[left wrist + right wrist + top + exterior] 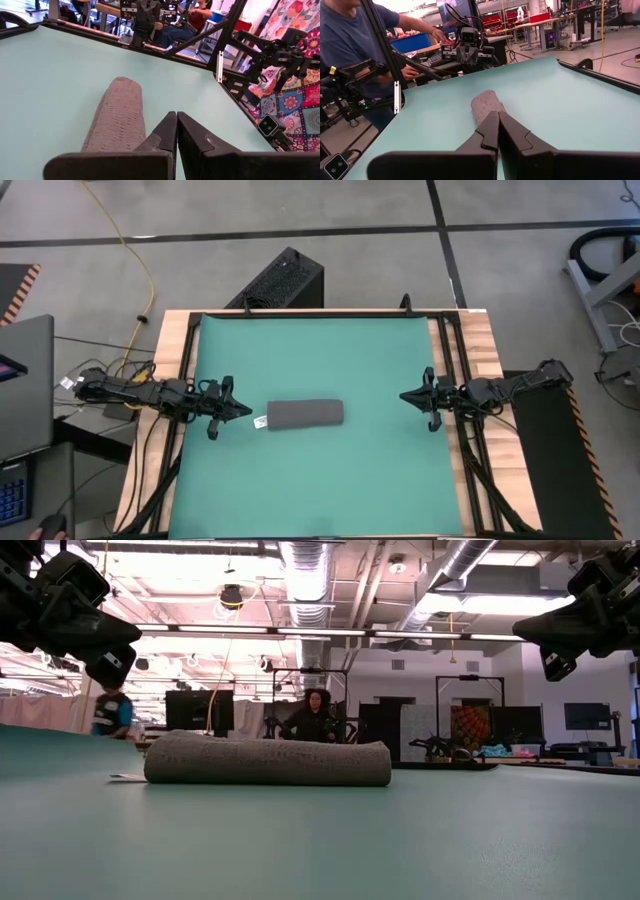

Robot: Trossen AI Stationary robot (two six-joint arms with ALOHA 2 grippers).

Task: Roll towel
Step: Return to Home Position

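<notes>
The towel (305, 414) is lying rolled into a tight grey log near the middle of the green mat (320, 490), with its long axis running from one arm toward the other. Its small white tag (260, 421) is sticking out flat on the mat at the end facing the left arm. The mat is covering most of the wooden bench (172, 340).

The left gripper (246, 411) is hanging just beside the tag end of the roll, raised off the mat and not touching the cloth. Its two fingers (167, 131) are pressing together with nothing between them. The right gripper (404, 395) is hovering well apart from the other end of the roll, over the right-hand part of the mat and also lifted clear of the surface. Its fingers (490, 131) are likewise drawn together, gripping nothing. Both grippers are pointing inward at the towel.

Beyond the bench, a person in a blue shirt (350, 30) is showing behind the left arm, one arm reaching out. Another person (315, 712) is sitting farther back in the room.
</notes>
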